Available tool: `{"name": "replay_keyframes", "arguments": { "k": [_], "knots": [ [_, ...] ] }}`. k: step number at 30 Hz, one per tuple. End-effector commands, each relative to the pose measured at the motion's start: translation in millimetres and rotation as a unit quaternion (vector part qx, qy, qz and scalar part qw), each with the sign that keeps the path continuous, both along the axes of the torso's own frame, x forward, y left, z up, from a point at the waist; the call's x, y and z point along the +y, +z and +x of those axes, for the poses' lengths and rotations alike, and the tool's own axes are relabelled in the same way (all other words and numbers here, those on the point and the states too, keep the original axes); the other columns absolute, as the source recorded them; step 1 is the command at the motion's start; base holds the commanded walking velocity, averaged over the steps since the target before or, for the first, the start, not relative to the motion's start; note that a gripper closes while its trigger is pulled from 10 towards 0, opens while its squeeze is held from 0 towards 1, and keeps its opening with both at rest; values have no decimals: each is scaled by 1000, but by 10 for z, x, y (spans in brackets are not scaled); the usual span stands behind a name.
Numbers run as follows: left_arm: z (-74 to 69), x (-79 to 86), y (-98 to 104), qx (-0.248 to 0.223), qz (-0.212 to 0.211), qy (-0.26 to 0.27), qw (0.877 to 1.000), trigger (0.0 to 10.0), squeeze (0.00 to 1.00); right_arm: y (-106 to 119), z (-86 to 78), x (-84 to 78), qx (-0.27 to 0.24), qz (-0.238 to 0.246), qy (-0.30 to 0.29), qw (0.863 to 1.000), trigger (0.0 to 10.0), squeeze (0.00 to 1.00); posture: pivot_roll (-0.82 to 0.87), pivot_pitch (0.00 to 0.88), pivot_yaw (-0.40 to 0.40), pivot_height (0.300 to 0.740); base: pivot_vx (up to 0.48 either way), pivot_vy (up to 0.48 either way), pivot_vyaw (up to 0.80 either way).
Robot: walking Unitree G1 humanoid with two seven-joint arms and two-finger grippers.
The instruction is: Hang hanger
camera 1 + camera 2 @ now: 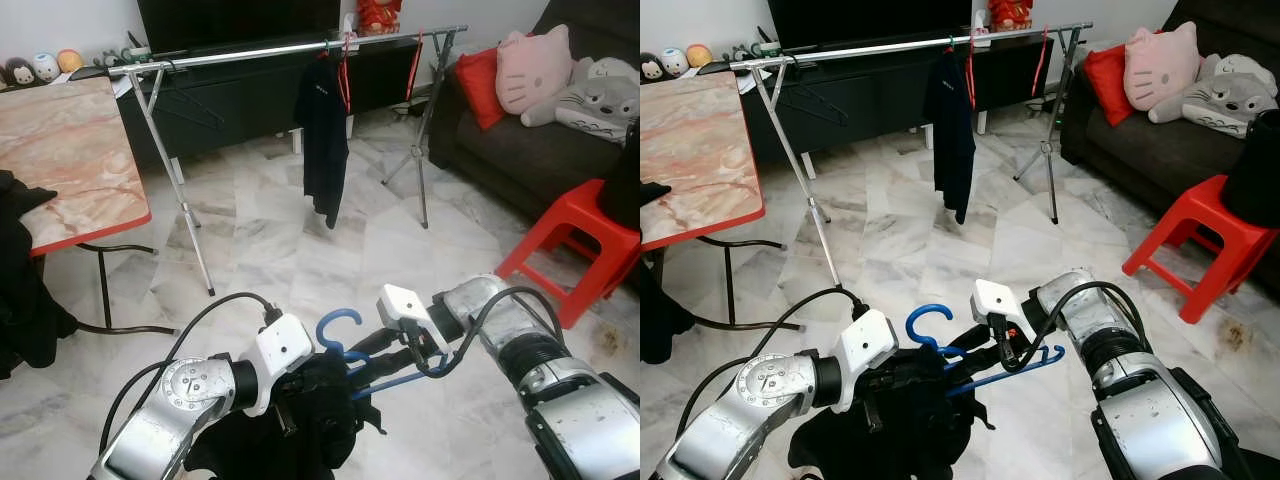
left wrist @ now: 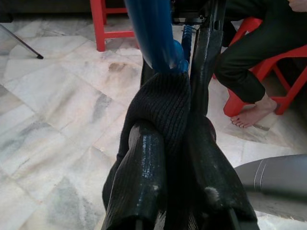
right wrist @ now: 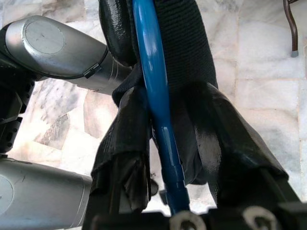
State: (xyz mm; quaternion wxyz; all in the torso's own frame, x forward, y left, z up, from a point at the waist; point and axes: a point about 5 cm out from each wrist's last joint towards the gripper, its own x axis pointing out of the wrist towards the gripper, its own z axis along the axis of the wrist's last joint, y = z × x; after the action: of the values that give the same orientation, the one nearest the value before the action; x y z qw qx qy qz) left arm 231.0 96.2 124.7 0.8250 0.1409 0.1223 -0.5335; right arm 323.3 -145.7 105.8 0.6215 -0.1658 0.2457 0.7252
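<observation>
Drying rack (image 1: 250,52) stands across the room, well apart from the robot, one dark garment already hung. Black garment (image 1: 910,420) is draped on the blue hanger (image 1: 940,350), low before the chest. Left hand (image 1: 300,385) is clenched on cloth and hanger; right hand (image 1: 985,355) is clamped on the hanger bar. Risk: the garment may slide off during carrying if either grip slackens. No legible writing.
</observation>
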Motion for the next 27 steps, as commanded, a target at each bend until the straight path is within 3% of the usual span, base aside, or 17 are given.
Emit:
{"name": "replay_keyframes", "arguments": {
  "k": [1,2,27],
  "knots": [
    [-12,-66,119,-19,-10,-23,1000,10000,0,43,28,0,-7,6,-4,1000,1373,0,-40,0,-46,740,0,0,0],
    [-13,-65,118,-19,-9,-23,1000,10000,0,43,28,1,-7,6,-4,1000,0,0,-40,0,-46,740,0,0,0],
    [9,-44,145,-23,10,-28,999,10000,0,18,37,14,-15,15,-28,999,0,0,-35,0,-36,740,0,0,0]
  ]
}}
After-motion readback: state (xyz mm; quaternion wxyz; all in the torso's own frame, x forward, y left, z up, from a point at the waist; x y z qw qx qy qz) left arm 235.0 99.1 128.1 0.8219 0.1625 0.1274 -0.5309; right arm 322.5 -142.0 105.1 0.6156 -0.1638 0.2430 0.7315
